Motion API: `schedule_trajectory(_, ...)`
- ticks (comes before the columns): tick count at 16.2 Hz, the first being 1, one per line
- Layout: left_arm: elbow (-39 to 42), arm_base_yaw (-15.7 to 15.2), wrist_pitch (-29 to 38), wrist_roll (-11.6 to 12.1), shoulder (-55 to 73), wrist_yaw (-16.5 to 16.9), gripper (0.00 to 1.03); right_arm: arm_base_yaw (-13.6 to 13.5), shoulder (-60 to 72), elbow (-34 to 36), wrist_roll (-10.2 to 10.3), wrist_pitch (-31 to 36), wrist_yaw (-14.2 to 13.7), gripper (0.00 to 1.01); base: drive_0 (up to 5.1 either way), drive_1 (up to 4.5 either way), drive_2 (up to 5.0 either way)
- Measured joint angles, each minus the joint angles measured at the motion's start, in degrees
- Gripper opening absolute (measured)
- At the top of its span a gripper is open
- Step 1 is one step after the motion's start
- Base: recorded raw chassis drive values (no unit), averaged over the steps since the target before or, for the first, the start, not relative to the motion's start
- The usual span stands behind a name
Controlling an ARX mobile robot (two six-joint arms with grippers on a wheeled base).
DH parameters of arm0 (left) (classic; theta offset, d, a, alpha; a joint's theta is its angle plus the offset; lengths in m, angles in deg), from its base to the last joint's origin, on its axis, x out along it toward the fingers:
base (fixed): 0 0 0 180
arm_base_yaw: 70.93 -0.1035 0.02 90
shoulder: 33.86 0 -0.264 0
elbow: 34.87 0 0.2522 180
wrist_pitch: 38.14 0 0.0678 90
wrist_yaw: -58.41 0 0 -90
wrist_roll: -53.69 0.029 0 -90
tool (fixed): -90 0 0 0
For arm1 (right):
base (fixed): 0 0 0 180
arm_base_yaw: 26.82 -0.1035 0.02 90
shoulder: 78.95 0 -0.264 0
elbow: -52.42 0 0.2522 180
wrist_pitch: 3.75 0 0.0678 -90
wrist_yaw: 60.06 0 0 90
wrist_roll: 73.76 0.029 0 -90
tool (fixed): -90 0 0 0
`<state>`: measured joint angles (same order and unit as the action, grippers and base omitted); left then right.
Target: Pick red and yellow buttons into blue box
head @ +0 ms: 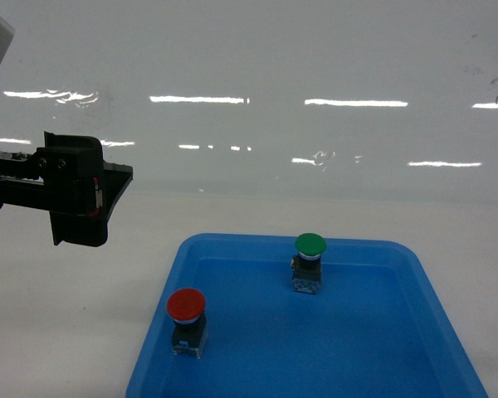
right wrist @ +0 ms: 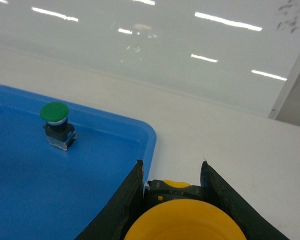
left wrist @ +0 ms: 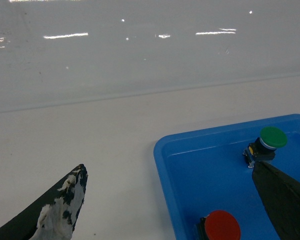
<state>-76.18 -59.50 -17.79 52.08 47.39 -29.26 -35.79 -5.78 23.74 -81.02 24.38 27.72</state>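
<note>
Carrying step: right hand (right wrist: 172, 192) pinches the yellow button (right wrist: 182, 220), just off the tray's (right wrist: 151, 142) corner. Left hand (left wrist: 165, 210) spread, idle. Red button (head: 187, 319) sits in tray. Blue tray in view; move over it next, then release.

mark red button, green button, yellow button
red button (head: 186, 304), head view, on its red cap.
green button (head: 310, 244), head view, on its green cap.
yellow button (right wrist: 182, 224), right wrist view, on its yellow cap between the fingers.
</note>
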Motion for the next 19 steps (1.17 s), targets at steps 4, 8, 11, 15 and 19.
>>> schedule_trajectory(4,0.02,0.0,0.0,0.0,0.0,0.02,0.98,-0.09,-20.98,8.66,0.39,-8.09,-5.09,0.31,0.0,0.0,0.0)
schedule_trajectory(8,0.02,0.0,0.0,0.02,0.0,0.02,0.98,-2.01,-38.6,11.3,-0.31,-18.78,-8.26,0.31,0.0,0.0,0.0)
schedule_trajectory(11,0.02,0.0,0.0,0.02,0.0,0.0,0.98,-1.88,-38.77,11.56,-0.76,-17.51,-9.25,0.31,0.0,0.0,0.0)
schedule_trajectory(15,0.02,0.0,0.0,0.02,0.0,0.0,0.98,-1.88,-38.64,11.67,-1.03,-17.64,-9.31,0.31,0.0,0.0,0.0)
schedule_trajectory(19,-0.9,1.88,-5.86,-0.39,0.44,-1.31,0.98,-1.88,-38.64,11.67,-1.22,-17.64,-9.33,0.31,0.0,0.0,0.0)
